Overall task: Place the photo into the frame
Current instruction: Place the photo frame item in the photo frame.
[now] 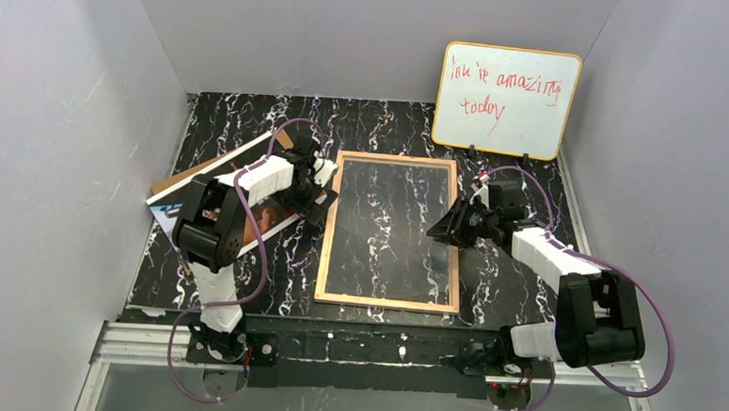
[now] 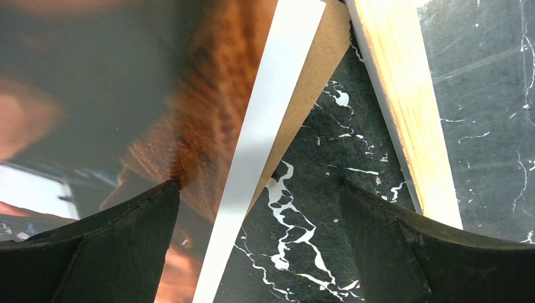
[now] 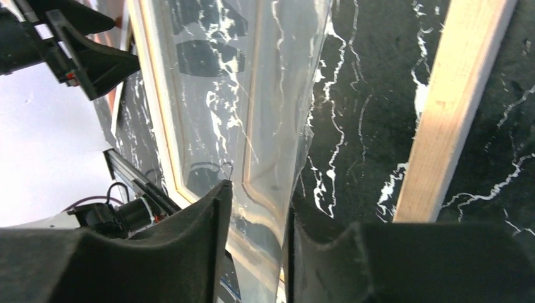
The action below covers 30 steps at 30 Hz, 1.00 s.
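Two open tools — left tool (image 2: 257,189) astride photo (image 2: 126,95) edge beside frame (image 2: 404,113), right tool (image 3: 258,196) loosely around clear pane (image 3: 252,95)

Open table (image 2: 315,189) gap between photo (image 2: 126,95) and frame (image 2: 404,113)

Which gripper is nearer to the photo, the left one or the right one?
Left. The left gripper hangs over the photo's right edge; the right gripper is across the frame, at its right side.
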Available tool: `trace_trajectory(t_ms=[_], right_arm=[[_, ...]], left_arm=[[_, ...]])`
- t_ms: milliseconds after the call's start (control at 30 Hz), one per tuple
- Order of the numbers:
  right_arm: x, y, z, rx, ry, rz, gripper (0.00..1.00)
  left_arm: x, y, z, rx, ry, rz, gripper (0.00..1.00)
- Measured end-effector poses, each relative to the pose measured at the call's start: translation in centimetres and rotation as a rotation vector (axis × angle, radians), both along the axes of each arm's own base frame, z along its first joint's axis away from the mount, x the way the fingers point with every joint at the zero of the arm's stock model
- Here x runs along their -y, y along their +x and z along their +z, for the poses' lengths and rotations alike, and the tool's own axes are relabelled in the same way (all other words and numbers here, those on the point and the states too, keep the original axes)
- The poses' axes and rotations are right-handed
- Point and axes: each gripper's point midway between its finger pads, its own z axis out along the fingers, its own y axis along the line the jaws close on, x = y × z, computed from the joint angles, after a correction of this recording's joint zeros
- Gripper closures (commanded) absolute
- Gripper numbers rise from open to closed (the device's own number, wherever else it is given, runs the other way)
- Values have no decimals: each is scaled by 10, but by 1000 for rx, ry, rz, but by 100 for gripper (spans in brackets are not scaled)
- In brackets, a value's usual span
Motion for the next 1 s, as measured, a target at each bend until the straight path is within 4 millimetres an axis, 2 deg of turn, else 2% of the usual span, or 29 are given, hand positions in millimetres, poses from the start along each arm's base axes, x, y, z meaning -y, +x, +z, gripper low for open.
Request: trace_trajectory(t_ms=[67,367,733,1000], right_arm=[[3,-1,-6,-11,-24,-1,47],[15,6,-13,14,-122,-16,32],[28,12,-31,-20,-214,-47,29],[33,17,-30,-22,-257,-67,25]], left_arm=[[0,0,0,1,0,0,5],[0,0,0,1,0,-1,5],[0,0,0,2,0,-3,5],[0,0,0,3,0,-4,5]])
